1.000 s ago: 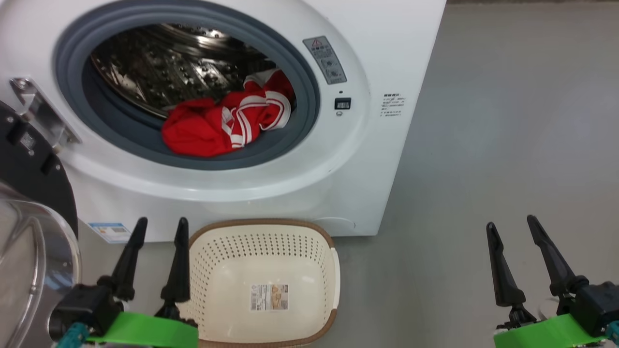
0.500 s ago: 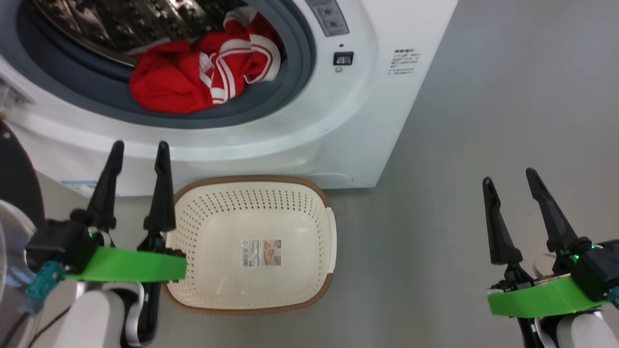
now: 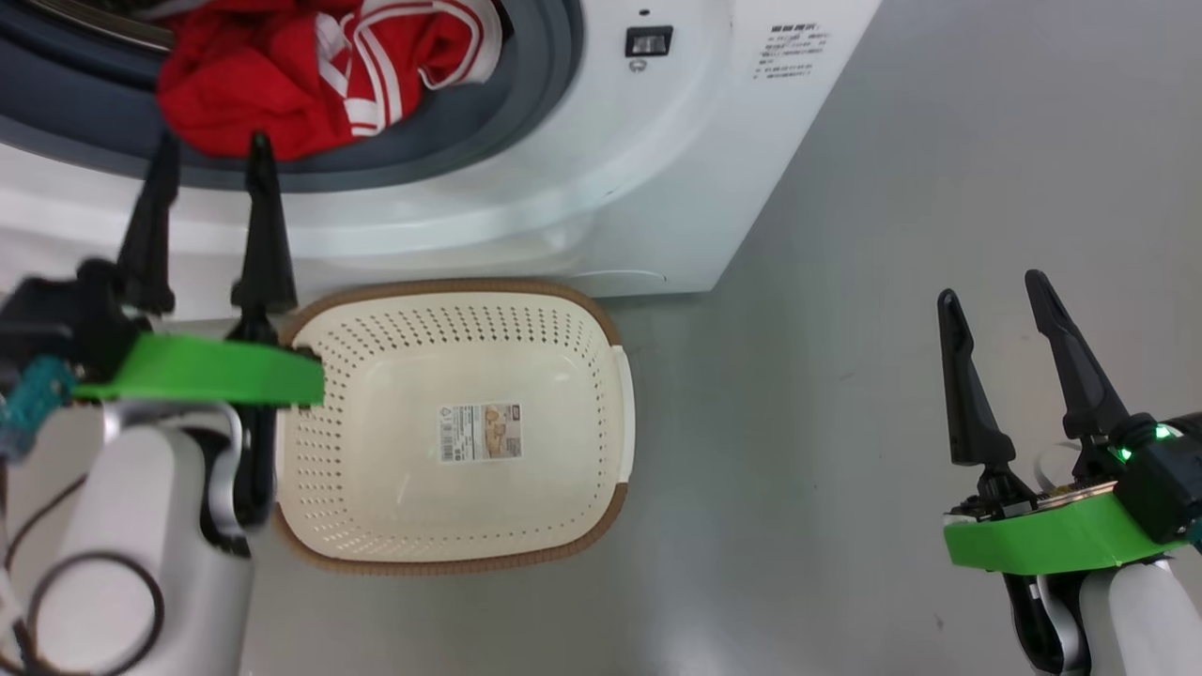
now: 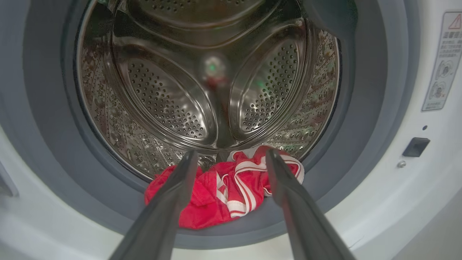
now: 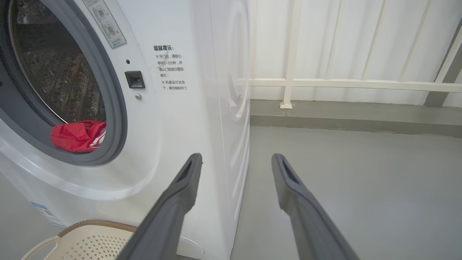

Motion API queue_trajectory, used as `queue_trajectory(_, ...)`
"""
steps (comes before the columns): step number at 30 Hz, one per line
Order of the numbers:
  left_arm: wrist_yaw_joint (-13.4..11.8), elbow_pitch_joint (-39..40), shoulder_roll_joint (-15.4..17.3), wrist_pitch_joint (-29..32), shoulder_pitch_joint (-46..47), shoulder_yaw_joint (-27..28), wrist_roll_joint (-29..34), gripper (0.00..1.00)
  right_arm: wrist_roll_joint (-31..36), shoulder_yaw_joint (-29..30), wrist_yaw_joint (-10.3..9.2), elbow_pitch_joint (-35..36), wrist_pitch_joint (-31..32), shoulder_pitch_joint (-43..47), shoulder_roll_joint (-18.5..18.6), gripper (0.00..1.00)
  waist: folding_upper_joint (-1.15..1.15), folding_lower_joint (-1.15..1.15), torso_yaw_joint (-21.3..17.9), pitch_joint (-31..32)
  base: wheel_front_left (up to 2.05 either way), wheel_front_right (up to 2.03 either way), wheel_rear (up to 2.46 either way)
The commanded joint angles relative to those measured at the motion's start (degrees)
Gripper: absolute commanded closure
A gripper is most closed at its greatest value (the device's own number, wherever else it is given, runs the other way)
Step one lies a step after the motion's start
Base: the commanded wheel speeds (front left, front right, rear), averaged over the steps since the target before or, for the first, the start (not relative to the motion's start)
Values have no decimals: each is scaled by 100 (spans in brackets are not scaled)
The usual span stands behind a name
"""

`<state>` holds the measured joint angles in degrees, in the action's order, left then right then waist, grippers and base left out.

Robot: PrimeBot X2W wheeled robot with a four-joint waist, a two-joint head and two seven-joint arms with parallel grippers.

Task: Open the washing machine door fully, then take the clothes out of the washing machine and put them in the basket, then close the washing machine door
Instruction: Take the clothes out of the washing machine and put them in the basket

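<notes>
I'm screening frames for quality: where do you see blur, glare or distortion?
Head view: the left end effector is blurred, the right end effector crisp. Left wrist view: glare and a hazy green reflection on the drum; the fingers look soft. Right wrist view: the wide-angle lens bows the edges of the washing machine.

Red clothes [image 3: 282,75] lie in washing machine [image 3: 610,169], basket [image 3: 545,488] below.
</notes>
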<state>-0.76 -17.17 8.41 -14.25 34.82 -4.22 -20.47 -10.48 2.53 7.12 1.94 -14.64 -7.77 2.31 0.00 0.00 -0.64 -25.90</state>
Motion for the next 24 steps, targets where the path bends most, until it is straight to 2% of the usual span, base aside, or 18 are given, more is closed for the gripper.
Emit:
queue_trajectory(1,-44,60,209,-8,156,156,71,0,32,-169,36,132,-36,-117,56,0,0,0,-50,-99,0,0,0)
queue_trajectory(8,-98,-576,321,51,903,69,207,0,54,-162,36,136,-36,-280,56,0,0,0,-143,-336,0,0,0)
queue_trajectory(14,-265,-1059,537,236,1538,-37,469,0,16,-155,36,125,-36,-340,56,0,0,0,-234,-524,0,0,0)
queue_trajectory(24,-433,-1918,824,870,2408,-392,916,0,-39,-228,36,106,-36,-457,56,0,0,0,-390,-702,0,0,0)
